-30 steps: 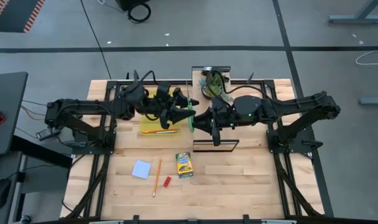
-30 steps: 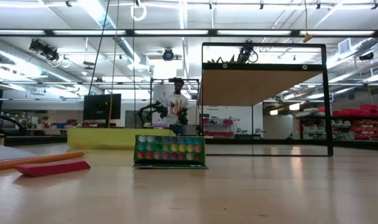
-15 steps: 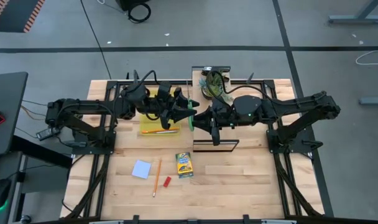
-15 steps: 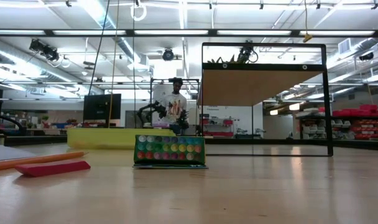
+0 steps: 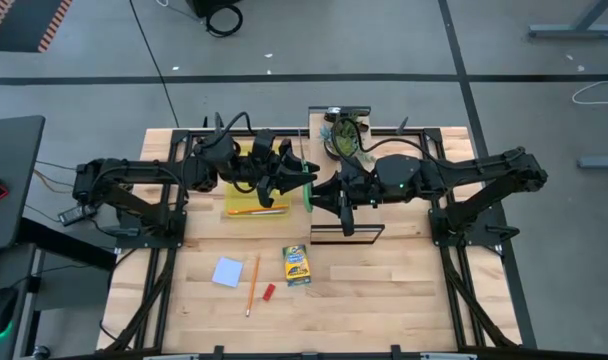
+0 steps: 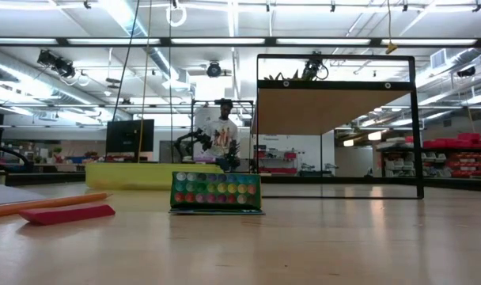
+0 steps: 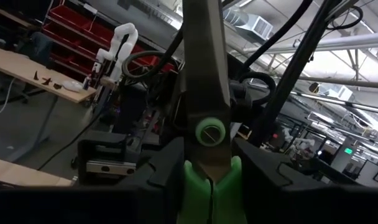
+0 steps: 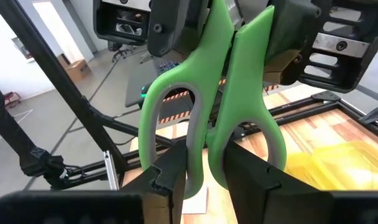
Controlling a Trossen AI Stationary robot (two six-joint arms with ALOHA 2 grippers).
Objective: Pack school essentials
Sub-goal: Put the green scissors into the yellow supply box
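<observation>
Green-handled scissors (image 8: 221,93) clamped by left gripper (image 5: 296,180) and right gripper (image 5: 327,192) mid-air; rigid, light, likely slick; best held at handles.

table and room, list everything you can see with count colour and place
scissors: 1, green handles, held in the air between both claws, above mid-table
crayon box: 1, green-yellow, front centre
notepad: 1, pale blue, front left
pencil: 1, orange, right of notepad
eraser: 1, red, right of pencil
tray: 1, yellow, under left arm, orange pencil on it
board: 1, wooden in black frame, mid-table
plant: 1, green, back centre
person: 1, room behind
left claw: shut on scissors
right claw: shut on scissors
</observation>
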